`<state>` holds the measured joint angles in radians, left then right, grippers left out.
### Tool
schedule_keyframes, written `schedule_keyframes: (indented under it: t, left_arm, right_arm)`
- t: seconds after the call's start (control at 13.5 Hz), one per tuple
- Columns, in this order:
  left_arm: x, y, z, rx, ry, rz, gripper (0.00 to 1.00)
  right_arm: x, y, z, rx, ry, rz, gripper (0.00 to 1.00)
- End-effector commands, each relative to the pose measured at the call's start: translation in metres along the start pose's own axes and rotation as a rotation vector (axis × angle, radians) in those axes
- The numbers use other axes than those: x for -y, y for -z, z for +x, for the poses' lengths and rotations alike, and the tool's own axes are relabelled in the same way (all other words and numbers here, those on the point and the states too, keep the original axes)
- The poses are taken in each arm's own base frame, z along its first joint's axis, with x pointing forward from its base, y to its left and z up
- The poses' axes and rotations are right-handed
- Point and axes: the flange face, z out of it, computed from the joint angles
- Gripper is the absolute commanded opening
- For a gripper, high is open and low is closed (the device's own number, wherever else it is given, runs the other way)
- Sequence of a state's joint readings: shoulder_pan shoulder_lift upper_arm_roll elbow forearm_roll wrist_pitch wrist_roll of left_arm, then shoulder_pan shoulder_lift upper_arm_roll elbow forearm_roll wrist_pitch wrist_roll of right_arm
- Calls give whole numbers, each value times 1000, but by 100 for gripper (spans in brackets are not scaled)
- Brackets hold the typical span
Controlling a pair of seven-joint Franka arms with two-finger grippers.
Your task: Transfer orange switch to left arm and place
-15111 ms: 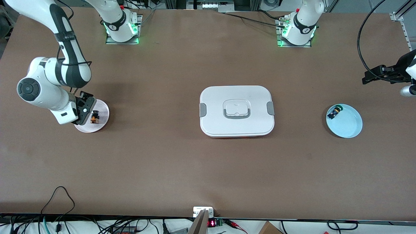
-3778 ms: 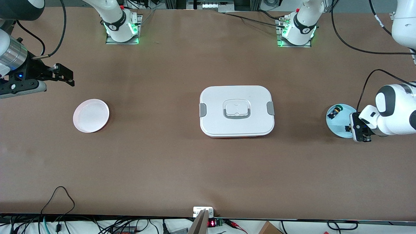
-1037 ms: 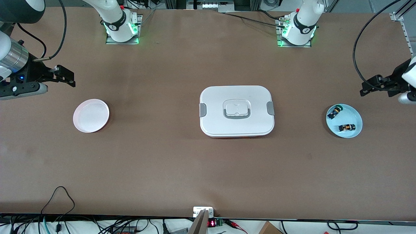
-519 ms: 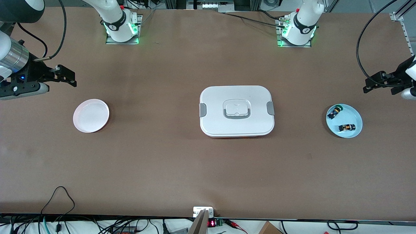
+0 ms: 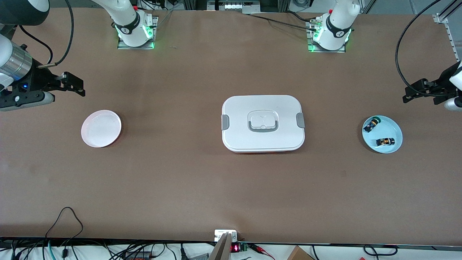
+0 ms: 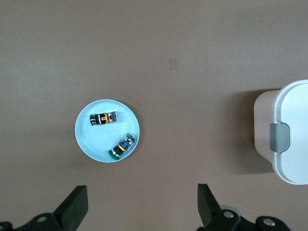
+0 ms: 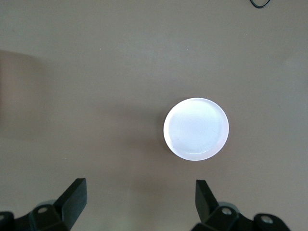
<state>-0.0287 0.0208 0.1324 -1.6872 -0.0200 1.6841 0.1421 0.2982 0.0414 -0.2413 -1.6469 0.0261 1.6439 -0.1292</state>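
Observation:
The orange switch [image 5: 385,141] lies on its side in a light blue plate [image 5: 392,130] at the left arm's end of the table. It also shows in the left wrist view [image 6: 103,118]. My left gripper [image 5: 411,92] is open and empty, up in the air over bare table beside that plate; its jaws stand wide apart in the left wrist view [image 6: 141,197]. My right gripper [image 5: 75,85] is open and empty, up over bare table beside a pink plate [image 5: 101,128]. The white box [image 5: 262,122] stands closed mid-table, apart from both grippers.
A small black switch with a green cap [image 5: 371,124] lies in the same blue plate [image 6: 91,139], close to the orange one. The pink plate [image 7: 196,128] holds nothing. The box's end with a grey latch [image 6: 280,137] shows in the left wrist view.
The orange switch has gone from the pink plate to the blue plate. The left gripper, low at the blue plate before, has let go, risen and drawn off. The right arm has risen too.

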Motion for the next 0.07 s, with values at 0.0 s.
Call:
schedule_keyframes:
  t: [0.0]
  left_arm:
    - [3,3,6,22,-7,-8,100]
  right_arm:
    - [2,6,-1,3,-7,15,100]
